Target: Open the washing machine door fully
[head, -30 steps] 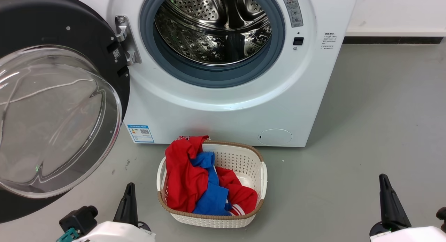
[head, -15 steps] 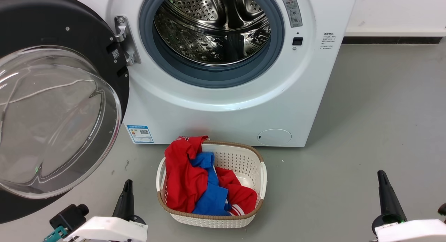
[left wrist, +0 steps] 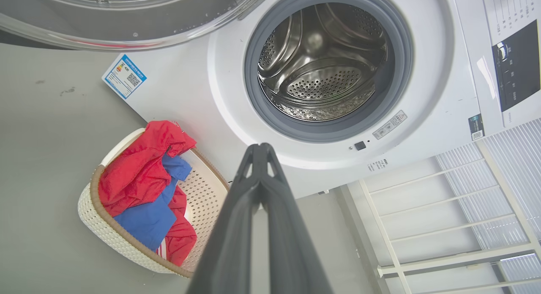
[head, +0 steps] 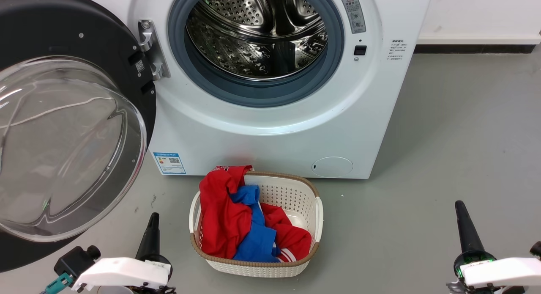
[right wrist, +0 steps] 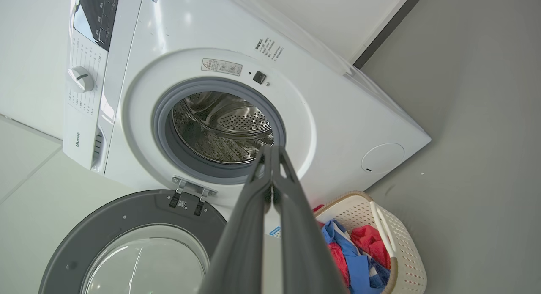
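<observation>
The washing machine door (head: 67, 146) stands wide open, left of the steel drum opening (head: 258, 36). A white basket (head: 296, 178) of red and blue clothes (head: 222, 220) sits on the floor before the machine. Left tool (head: 152, 226) and right tool (head: 463, 220) flank the basket, each with its 2 fingers clenched on nothing.

from the head, looking forward and down; from both wrists, low, tilted, facing the machine (head: 274, 137); shared: drum opening (head: 255, 44) and basket (head: 253, 266)
</observation>
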Tool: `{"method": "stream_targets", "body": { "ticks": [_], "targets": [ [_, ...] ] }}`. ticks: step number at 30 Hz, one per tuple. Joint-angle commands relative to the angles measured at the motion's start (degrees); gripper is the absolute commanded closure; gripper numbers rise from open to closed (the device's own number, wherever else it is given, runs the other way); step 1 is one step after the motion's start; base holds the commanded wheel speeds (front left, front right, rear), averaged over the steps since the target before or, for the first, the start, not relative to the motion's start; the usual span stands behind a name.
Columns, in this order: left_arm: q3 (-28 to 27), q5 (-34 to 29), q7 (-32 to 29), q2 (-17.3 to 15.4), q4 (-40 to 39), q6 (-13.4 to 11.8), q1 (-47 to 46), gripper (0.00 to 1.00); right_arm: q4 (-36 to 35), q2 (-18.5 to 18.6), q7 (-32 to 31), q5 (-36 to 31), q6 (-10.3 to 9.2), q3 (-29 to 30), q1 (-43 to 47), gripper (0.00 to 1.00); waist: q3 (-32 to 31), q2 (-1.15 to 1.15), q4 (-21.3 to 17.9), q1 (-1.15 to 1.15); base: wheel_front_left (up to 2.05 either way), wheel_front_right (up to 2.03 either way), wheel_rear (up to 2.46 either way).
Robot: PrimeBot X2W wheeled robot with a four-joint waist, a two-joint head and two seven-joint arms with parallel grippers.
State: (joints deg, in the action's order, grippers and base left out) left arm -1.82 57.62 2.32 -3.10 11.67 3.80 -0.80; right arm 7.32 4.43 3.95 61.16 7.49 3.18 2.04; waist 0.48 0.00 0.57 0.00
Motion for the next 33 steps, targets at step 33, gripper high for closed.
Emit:
{"method": "stream_targets", "body": {
  "ticks": [33],
  "targets": [
    [-2.63, 20.98, -5.15, -0.29, 1.24, 2.38, -4.03, 1.0, 3.78, 0.33, -5.16, 19.81, 0.0, 0.64, -5.54, 1.0, -0.15, 0.0, -0.29, 0.0, 0.0, 0.0, 0.0]
  ]
}}
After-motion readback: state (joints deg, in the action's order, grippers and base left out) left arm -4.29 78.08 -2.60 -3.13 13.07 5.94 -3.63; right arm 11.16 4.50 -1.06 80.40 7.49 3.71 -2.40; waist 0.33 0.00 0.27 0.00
